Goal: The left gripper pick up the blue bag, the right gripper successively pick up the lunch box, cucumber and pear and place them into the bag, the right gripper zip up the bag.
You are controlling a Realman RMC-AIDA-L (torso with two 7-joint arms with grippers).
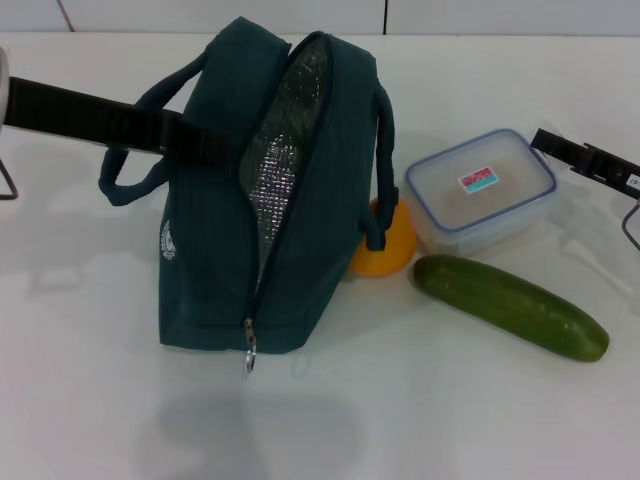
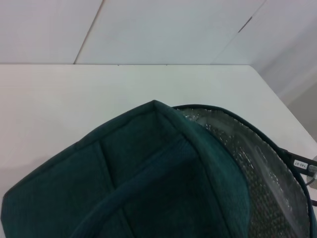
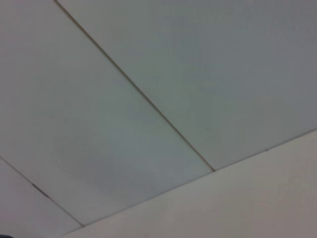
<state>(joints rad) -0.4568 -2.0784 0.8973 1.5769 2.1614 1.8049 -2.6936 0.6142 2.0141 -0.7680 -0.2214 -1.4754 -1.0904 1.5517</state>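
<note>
On the smooth white tabletop [image 1: 420, 400], mid-surface, stands the unzipped blue bag [image 1: 215, 240], foil-lined; left gripper [image 1: 195, 138] at its handle, right gripper [image 1: 560, 150] near the right edge, grip cannot be told. Beside it: ribbed-rim lunch box [image 1: 480, 190], glossy cucumber [image 1: 510, 305], round pear [image 1: 385, 248].

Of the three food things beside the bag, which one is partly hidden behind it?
The orange-yellow pear: the dark teal fabric bag covers its left part, while the clear lunch box and green cucumber lie fully exposed.
</note>
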